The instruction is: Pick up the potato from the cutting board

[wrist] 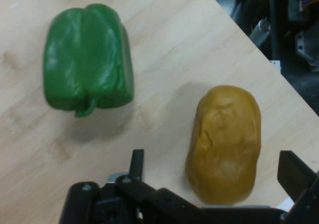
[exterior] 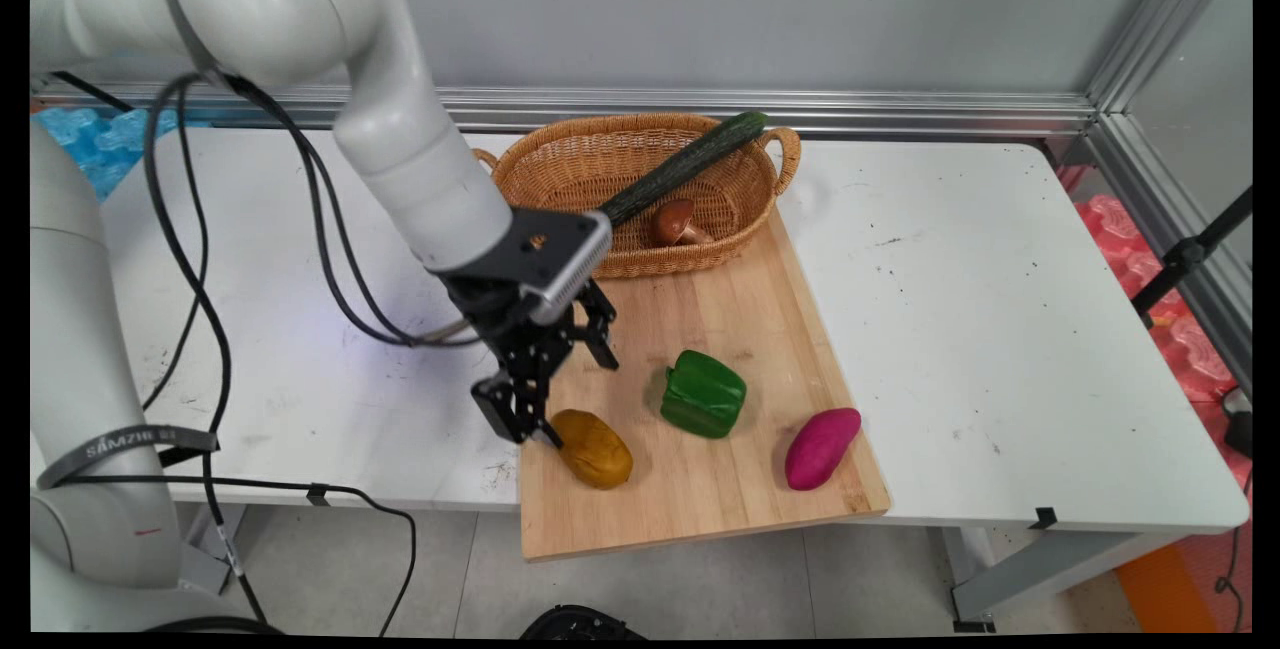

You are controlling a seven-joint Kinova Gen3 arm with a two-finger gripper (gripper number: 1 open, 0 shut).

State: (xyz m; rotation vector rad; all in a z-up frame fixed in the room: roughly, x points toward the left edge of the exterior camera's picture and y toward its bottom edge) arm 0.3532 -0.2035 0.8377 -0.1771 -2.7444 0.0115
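The pincer (exterior: 560, 394) hangs released, fingers spread wide, low over the potato (exterior: 593, 447) at the board's (exterior: 700, 499) near-left corner. A pepper (exterior: 703, 393) lies just beside; a sweet potato (exterior: 821, 447) farther right. Behind, a basket (exterior: 560, 169) holds cucumber (exterior: 690, 164) and mushroom (exterior: 677, 222).

I'm seeing a wooden cutting board (exterior: 740, 329) lying on the white counter (exterior: 1000, 329), carrying a green pepper (exterior: 703, 393) between a brown potato (exterior: 593, 448) and a purple sweet potato (exterior: 821, 447). Behind it, a wicker basket (exterior: 560, 164) is holding a mushroom (exterior: 676, 223) and a cucumber (exterior: 690, 165) that is leaning across its rim.
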